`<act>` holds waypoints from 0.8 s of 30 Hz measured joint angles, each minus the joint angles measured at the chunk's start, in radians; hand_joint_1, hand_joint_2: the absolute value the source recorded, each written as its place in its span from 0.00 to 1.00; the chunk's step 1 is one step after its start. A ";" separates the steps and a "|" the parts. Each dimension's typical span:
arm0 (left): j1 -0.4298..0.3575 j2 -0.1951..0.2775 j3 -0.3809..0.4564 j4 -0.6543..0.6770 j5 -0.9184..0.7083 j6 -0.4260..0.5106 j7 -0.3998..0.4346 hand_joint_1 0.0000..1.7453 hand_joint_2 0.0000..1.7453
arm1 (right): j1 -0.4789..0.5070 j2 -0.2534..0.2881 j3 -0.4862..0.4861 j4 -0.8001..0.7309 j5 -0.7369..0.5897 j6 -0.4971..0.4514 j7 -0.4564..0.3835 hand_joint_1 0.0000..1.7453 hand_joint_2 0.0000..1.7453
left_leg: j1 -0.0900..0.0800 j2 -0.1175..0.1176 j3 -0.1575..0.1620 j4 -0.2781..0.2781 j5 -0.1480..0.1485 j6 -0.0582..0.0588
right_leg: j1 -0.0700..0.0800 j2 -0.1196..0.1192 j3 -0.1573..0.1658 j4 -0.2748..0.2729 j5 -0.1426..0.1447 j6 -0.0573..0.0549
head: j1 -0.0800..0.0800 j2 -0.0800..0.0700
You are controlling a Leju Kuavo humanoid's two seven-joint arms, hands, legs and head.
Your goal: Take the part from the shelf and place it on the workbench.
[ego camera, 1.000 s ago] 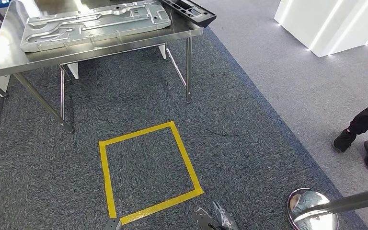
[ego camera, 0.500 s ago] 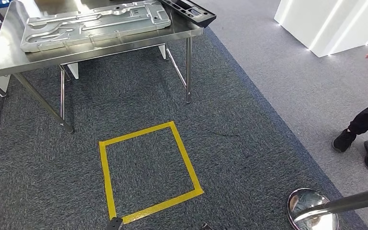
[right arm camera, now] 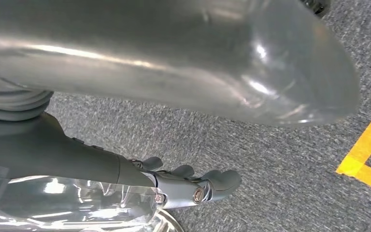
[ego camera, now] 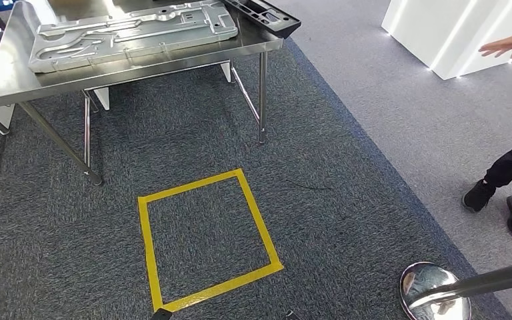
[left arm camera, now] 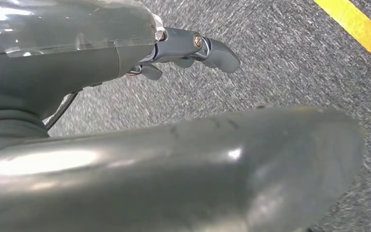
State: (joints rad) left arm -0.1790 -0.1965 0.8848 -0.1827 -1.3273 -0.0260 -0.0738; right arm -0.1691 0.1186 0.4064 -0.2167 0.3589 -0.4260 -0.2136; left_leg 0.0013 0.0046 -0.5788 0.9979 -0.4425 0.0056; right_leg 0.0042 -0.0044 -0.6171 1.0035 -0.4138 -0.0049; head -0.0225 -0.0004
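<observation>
Standing on the grey carpet (ego camera: pixel 347 220), the robot looks down and forward at a steel counter (ego camera: pixel 13 73) at the far left. On this counter lies a large flat metal part (ego camera: pixel 130 33), silver, with many ribs and cut-outs. A black tray-like part (ego camera: pixel 263 15) lies just beside it on the right, with its corner over the counter's edge. Both are far ahead of the two hands, well apart from them.

The left hand (left arm camera: pixel 188 48) hangs low over the carpet. Its thumb (left arm camera: pixel 212 159) is large in the wrist picture and the darker fingers (left arm camera: pixel 220 50) are stretched out and a little bent, with nothing between them, so this hand is released. A strip of the yellow tape (left arm camera: pixel 352 26) is on the carpet beyond its fingers.

A square of yellow tape (ego camera: pixel 207 237) marks the floor in front of the robot, between the hands and the counter.

The right hand (right arm camera: pixel 193 186) hangs low too, over the carpet, with its fingers (right arm camera: pixel 222 180) stretched and holding nothing, so it is released also. A corner of the tape (right arm camera: pixel 362 157) lies near it.

More to the right stands a shiny post base (ego camera: pixel 435 293). A person's legs and dark shoes (ego camera: pixel 500 203) are on the lighter floor (ego camera: pixel 407 100), and a person's hand (ego camera: pixel 507 45) reaches near a white block (ego camera: pixel 440 33).
</observation>
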 joint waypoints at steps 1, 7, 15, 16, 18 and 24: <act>0.001 0.002 -0.006 0.000 -0.006 -0.003 -0.001 0.00 0.00 | 0.001 0.000 -0.003 0.000 0.000 0.000 -0.005 0.00 0.00 | 0.000 0.000 0.000 0.000 0.000 0.000 | 0.000 0.000 0.000 0.000 0.000 0.000 | 0.000 0.000; 0.016 0.046 -0.037 0.000 -0.029 -0.054 -0.083 0.00 0.00 | 0.016 -0.002 -0.008 0.003 0.012 0.000 -0.008 0.00 0.00 | 0.000 0.000 0.000 0.000 0.000 0.000 | 0.000 0.000 0.000 0.000 0.000 0.000 | 0.000 0.000; 0.030 0.079 -0.053 0.000 -0.021 -0.066 -0.099 0.00 0.00 | 0.022 -0.005 -0.016 0.005 0.027 0.020 -0.034 0.00 0.00 | 0.000 0.000 -0.001 0.000 0.000 0.000 | 0.000 0.000 0.000 0.000 0.000 0.000 | 0.000 0.000; 0.033 0.080 -0.054 0.000 -0.016 -0.066 -0.099 0.00 0.00 | 0.021 -0.005 -0.016 0.005 0.030 0.022 -0.042 0.00 0.00 | 0.000 0.000 -0.001 -0.001 0.000 0.000 | 0.000 0.000 0.000 0.000 0.000 0.000 | 0.000 0.000; 0.039 0.080 -0.053 0.000 -0.010 -0.065 -0.098 0.00 0.00 | 0.018 -0.004 -0.016 0.005 0.035 0.024 -0.051 0.00 0.00 | 0.000 0.000 -0.001 -0.001 0.000 0.000 | 0.000 0.000 0.000 0.000 0.000 0.000 | 0.000 0.000; 0.061 0.081 -0.047 0.000 0.024 -0.049 -0.104 0.00 0.00 | -0.002 0.004 -0.046 0.003 -0.019 0.018 -0.185 0.00 0.00 | 0.000 0.000 -0.002 -0.001 0.000 0.000 | 0.000 0.000 0.000 0.000 0.000 0.000 | 0.000 0.000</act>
State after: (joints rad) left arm -0.1182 -0.1154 0.8377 -0.1831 -1.3032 -0.0749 -0.1782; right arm -0.1712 0.1226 0.3606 -0.2138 0.3398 -0.4083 -0.3982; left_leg 0.0014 0.0050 -0.5808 0.9974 -0.4427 0.0054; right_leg 0.0041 -0.0042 -0.6172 1.0036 -0.4138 -0.0053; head -0.0225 -0.0004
